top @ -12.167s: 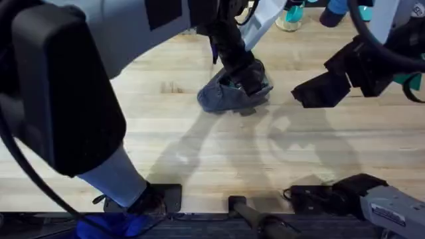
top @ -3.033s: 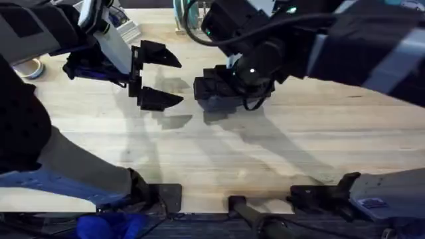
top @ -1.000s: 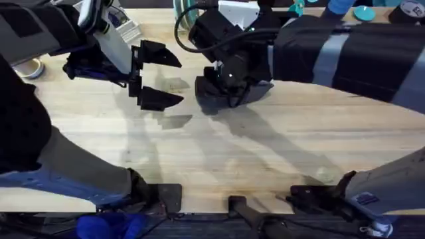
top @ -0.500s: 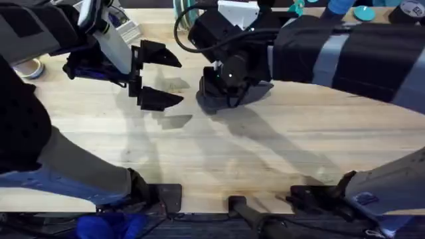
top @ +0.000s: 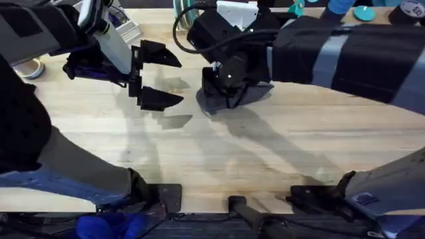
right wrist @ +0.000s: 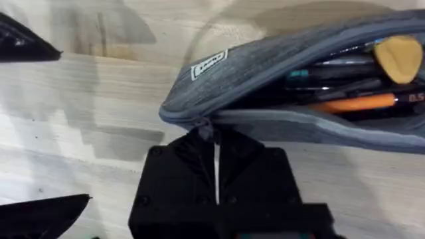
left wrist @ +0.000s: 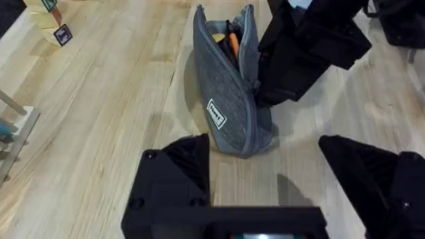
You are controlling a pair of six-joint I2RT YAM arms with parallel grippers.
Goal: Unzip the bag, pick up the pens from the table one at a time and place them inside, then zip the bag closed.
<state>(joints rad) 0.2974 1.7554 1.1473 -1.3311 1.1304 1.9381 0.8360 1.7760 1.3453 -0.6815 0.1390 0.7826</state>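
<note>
Bag: soft grey fabric pouch, likely light and floppy, unzipped, pens inside. On table, at 12 o'clock of centre. Best grasped at zipper pull. Right gripper pinched there; left gripper wide, at its 9 o'clock.

Bag: blue-grey fabric pouch lying on table, zipper mouth gaping along most of length, small white label near closed end. Pens inside: one orange barrel with dark print, several dark barrels above, yellow rounded piece at far end of opening. Right gripper: black fingers pressed together at bag's closed end, pinching metal zipper pull. Table: light wood planks, dark shadows.
</note>
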